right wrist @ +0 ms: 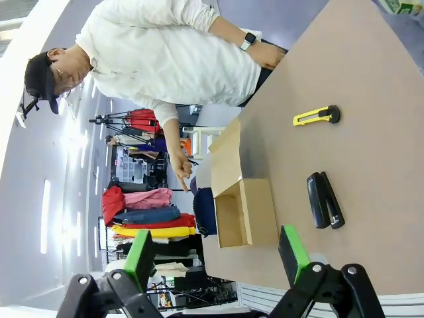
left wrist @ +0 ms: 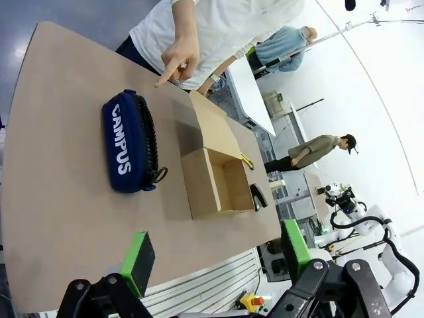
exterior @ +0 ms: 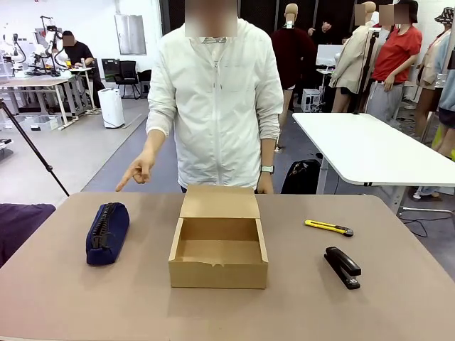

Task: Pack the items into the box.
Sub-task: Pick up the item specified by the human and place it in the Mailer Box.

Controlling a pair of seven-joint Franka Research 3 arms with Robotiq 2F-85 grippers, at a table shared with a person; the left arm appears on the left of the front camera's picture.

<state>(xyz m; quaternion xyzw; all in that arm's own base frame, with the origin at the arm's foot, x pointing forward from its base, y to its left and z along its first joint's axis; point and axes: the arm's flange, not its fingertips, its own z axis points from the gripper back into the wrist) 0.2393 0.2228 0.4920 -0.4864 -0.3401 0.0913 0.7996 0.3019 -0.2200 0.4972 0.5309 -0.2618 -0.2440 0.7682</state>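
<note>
Box (exterior: pixel 218 273): set open, mid-worktop.
Pouch (exterior: pixel 107 233): laid by left edge.
Stapler (exterior: pixel 343 266): laid by right edge.
Left pincer (left wrist: pixel 215 232), right pincer (right wrist: pixel 214 232): held wide, empty.

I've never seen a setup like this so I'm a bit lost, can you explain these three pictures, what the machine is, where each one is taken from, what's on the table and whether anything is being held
This is a two-armed robot at a brown table, with a person in a white jacket standing across from it. The front picture comes from a fixed camera between the arms, looking over the table at the person. The other two come from a camera on each wrist, looking along that arm's own tool. The black fingers with green pads at the bottom are the left tool and the right tool. Both are open and hold nothing. On the table lie a navy pouch, an open cardboard box in the middle, a yellow utility knife and a black stapler. The person's hand points toward the pouch.
</note>
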